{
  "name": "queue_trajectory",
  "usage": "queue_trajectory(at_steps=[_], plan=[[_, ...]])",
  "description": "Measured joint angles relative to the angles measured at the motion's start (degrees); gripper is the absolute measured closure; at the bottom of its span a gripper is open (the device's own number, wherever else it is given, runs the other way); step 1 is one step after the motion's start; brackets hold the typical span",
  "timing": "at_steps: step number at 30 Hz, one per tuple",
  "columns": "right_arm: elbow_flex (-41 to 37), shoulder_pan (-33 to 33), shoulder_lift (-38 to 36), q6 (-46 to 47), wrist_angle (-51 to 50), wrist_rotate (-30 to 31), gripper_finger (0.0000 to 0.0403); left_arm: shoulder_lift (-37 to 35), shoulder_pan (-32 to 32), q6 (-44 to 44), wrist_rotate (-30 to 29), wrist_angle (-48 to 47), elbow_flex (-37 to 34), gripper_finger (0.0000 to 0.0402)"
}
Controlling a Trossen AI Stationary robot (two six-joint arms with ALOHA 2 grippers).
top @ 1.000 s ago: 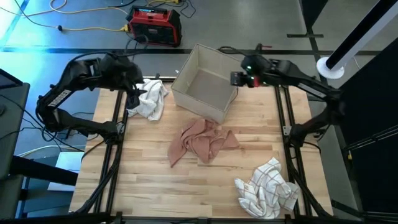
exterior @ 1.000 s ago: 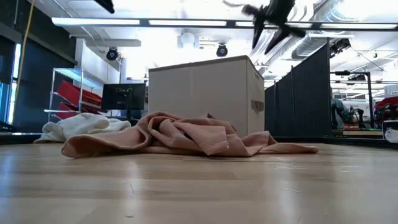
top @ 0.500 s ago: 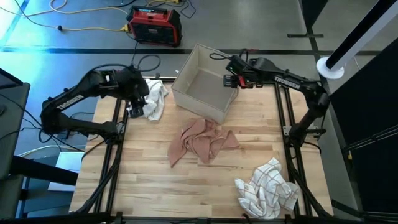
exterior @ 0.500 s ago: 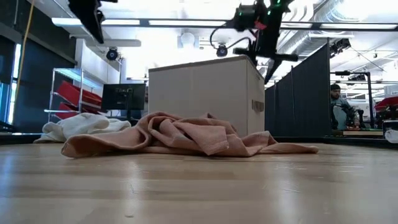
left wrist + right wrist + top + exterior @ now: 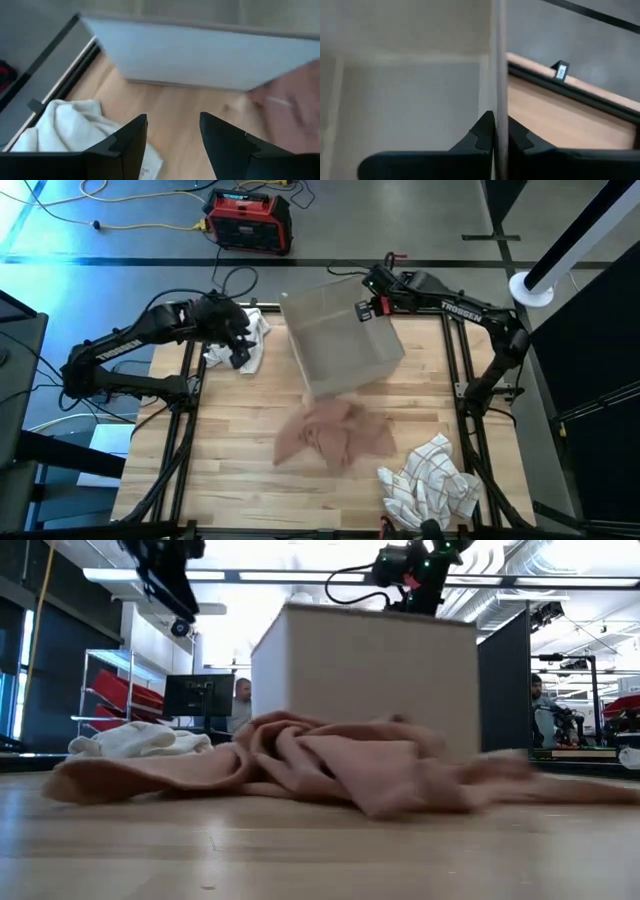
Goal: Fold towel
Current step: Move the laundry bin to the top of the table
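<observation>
— Three cloths on the tabletop (image 5: pixel 230 480): a pink towel (image 5: pixel 330 432) in the middle, a white towel (image 5: pixel 245 340) at the far left, a checked cloth (image 5: pixel 432 480) near the front right. One box (image 5: pixel 340 340), two arms.

— What does the low view add?

— People in the room behind, and the pink towel crumpled in loose folds in front of the box. The right wrist view shows the right claw (image 5: pixel 496 131) pinched tight on the box's wall.

— And the left claw (image 5: pixel 172 135)?

— Its fingers stand spread with nothing between them, hovering just beside the white towel.
</observation>
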Motion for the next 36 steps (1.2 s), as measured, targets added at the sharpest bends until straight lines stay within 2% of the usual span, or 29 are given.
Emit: queue_trajectory(at_steps=[3,7,13,18,24,36], plan=[[0.0,-2.2,0.3,1.6,3.0,0.5,0.0402,0.0,0.0,-2.8,-2.9,5.6,-2.4,0.0227],[0.0,-4.8,0.5,3.1,6.9,1.6,0.0402,0.6,0.0,-6.7,-5.1,7.2,-4.6,0.0227],[0.0,-4.1,-0.8,1.7,17.5,-2.8,0.0402,0.6,-0.3,-11.1,-4.9,7.3,-8.2,0.0227],[0.0,-2.9,-1.4,7.1,15.7,1.5,0.0403,0.5,-1.7,-14.2,-5.6,7.6,-10.4,0.0227],[0.0,-3.8,1.3,12.3,13.2,8.3,0.0403,0.5,-4.1,-12.7,-7.5,8.8,-11.5,0.0227],[0.0,-4.5,5.1,17.9,15.2,5.2,0.0403,0.5,-7.2,-11.3,-8.6,8.7,-11.5,0.0227]])
